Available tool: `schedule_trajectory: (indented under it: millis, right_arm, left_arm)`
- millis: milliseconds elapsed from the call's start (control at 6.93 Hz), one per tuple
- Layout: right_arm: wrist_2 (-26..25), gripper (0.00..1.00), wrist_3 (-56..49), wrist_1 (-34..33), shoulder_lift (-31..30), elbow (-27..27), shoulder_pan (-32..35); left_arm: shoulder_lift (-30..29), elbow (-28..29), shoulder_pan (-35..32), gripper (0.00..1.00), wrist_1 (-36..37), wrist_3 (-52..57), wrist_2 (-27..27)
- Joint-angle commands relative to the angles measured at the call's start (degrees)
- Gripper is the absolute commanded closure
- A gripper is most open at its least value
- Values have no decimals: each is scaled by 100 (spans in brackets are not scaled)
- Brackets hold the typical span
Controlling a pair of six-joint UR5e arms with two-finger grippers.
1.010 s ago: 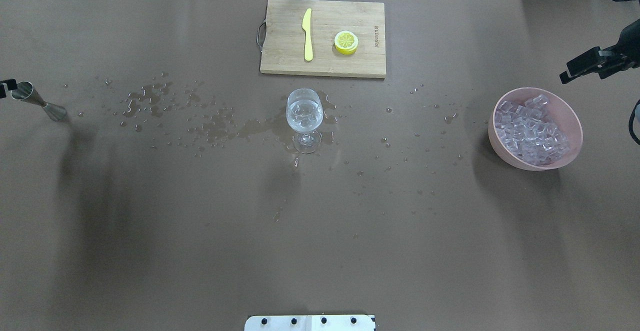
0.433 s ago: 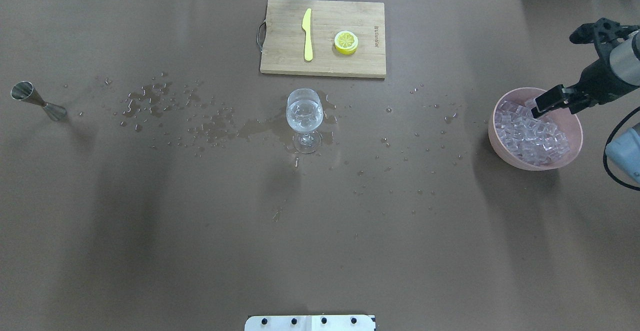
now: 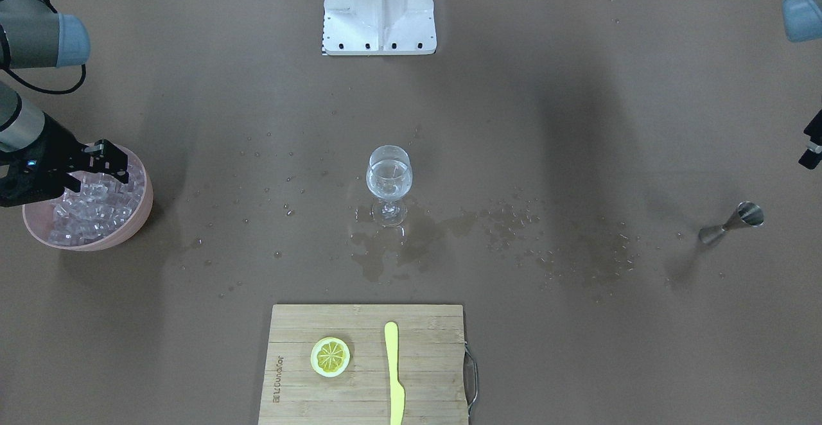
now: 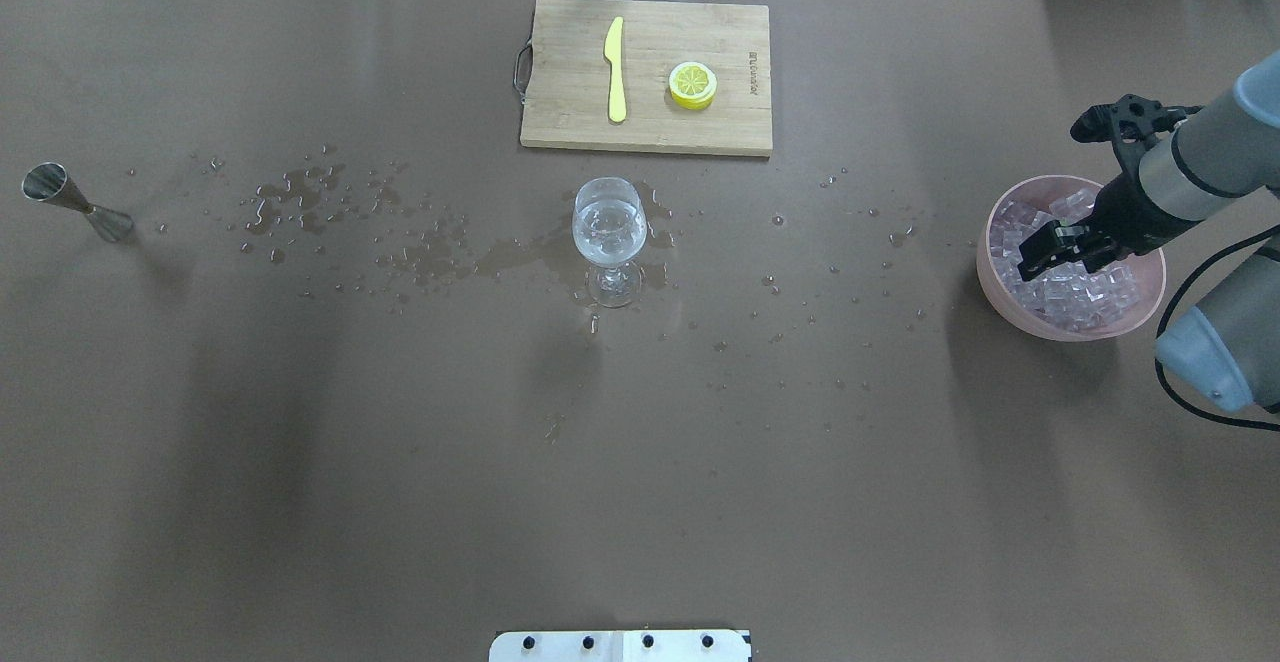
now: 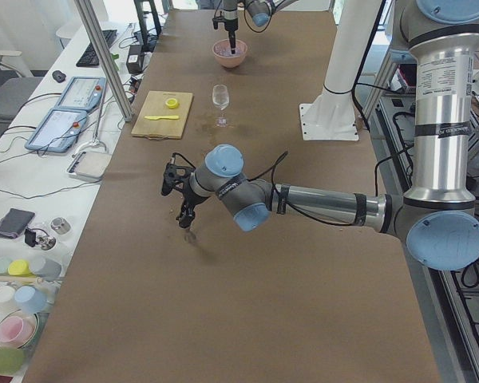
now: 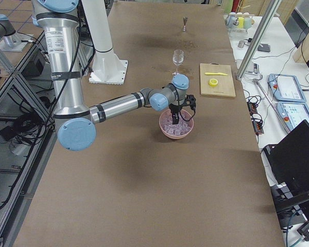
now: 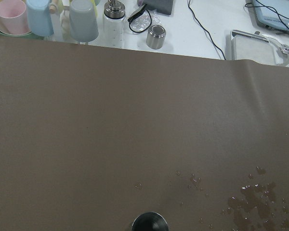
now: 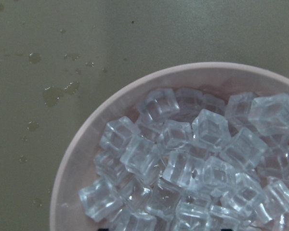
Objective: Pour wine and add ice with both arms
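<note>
Right fingers [image 4: 1033,254] spread, empty, over ice [image 8: 192,159] in pink bowl [image 4: 1060,330]: cubes likely slick, hard, light, so pinch one top cube across flat faces; left fingers [image 5: 186,215]: can't tell.

Pink bowl [image 8: 85,140] heaped with ice [image 8: 183,166], seen from above on a brown worktop [image 8: 192,29].
The bowl takes up the frame from about 3 o'clock round to 7 o'clock. Its pale rim arches from 8 o'clock up through the centre and down toward 3, and its right and lower parts are cut off by the edges. Clear, glassy cubes with whitish edges lie piled inside, touching and overlapping, several tilted. Outside the rim, toward 10 o'clock, small droplets [image 8: 53,94] and one larger wet smear sit on the worktop, apart from the bowl.
</note>
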Motion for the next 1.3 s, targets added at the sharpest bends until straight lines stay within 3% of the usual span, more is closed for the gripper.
schedule_trajectory:
  millis: [0,144,289,433,577,1155]
  right_arm:
    - [-203,26,-66,2,18,-124,-87]
    - [-203,29,-241,2,0,-141,-70]
    - [-203,48,-268,2,9,-150,-70]
    - [-194,85,-260,-7,18,-150,-70]
    - [-168,100,-277,-7,9,-150,-70]
    - [270,100,-216,-129,281,112,272]
  left_arm:
    - [-6,-11,-1,3,3,-9,1]
    - [-15,-29,-1,3,3,-18,1]
    - [-15,-38,-1,3,3,-18,1]
    - [-15,-38,-1,3,3,-26,10]
    - [-15,-46,-1,3,3,-27,10]
    - [2,-55,-1,3,-6,-27,36]
